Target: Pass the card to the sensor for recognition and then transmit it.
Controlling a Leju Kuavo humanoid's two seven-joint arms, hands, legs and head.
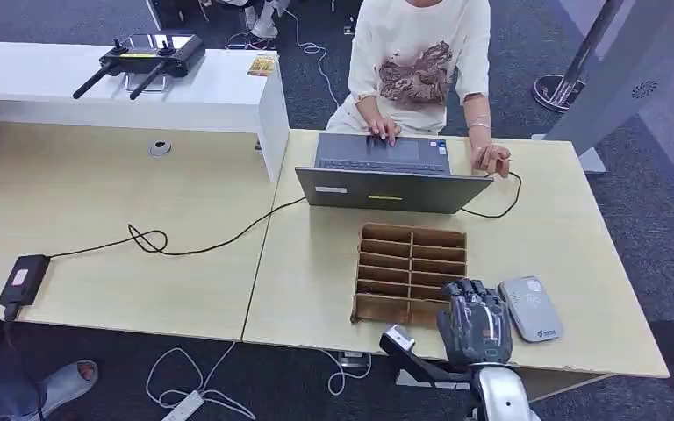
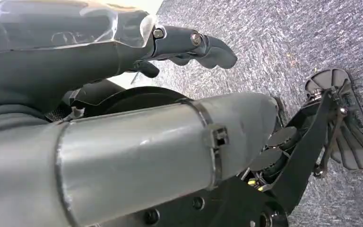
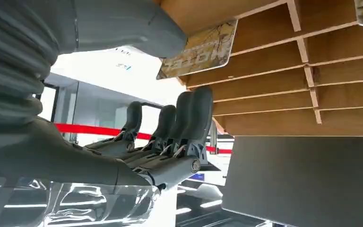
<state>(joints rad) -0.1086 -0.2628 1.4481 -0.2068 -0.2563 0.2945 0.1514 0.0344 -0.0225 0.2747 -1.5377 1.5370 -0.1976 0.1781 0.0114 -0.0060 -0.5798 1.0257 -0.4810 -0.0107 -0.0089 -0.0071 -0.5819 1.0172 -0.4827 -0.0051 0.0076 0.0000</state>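
Right hand [image 1: 475,323] at the near edge of the wooden rack [image 1: 411,274], thumb against a card [image 3: 199,48] poking from a slot, fingers [image 3: 189,120] spread beneath — thin, stiff, slick, I'd say, so pinch that exposed corner.

Card [image 3: 201,48] sticking from organiser slot [image 3: 246,56]

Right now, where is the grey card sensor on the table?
In the head view, the grey card sensor lies flat near the table's front right edge, just right of the wooden slotted organizer and beside the right hand.
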